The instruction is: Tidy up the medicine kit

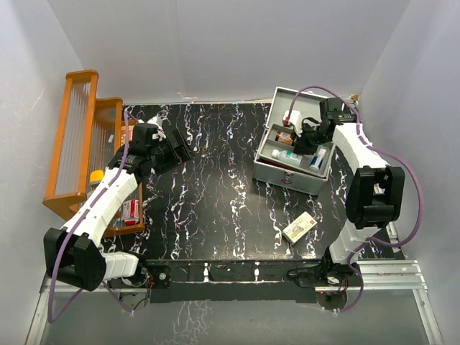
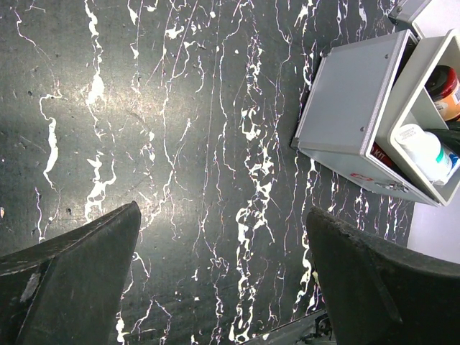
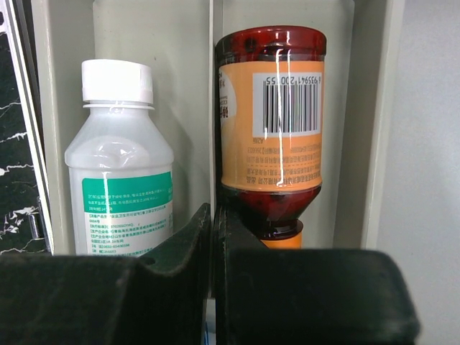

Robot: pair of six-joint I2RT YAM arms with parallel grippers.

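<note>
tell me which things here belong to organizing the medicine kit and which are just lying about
Job: kit, white bottle and brown bottle inside it, flat box on the table.
Lying about: wooden rack, red-and-white box in it.

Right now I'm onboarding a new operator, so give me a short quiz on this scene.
1. True or false: the left gripper is shut over the marbled table.
2. In the right wrist view, where is the white-capped bottle relative to the orange-labelled brown bottle? A: to its left, across a divider. B: on top of it. C: to its right.
3. Fill in: the small flat box lies ___ the medicine kit.
Key: 1 false, it is open; 2 A; 3 outside, on the table.
</note>
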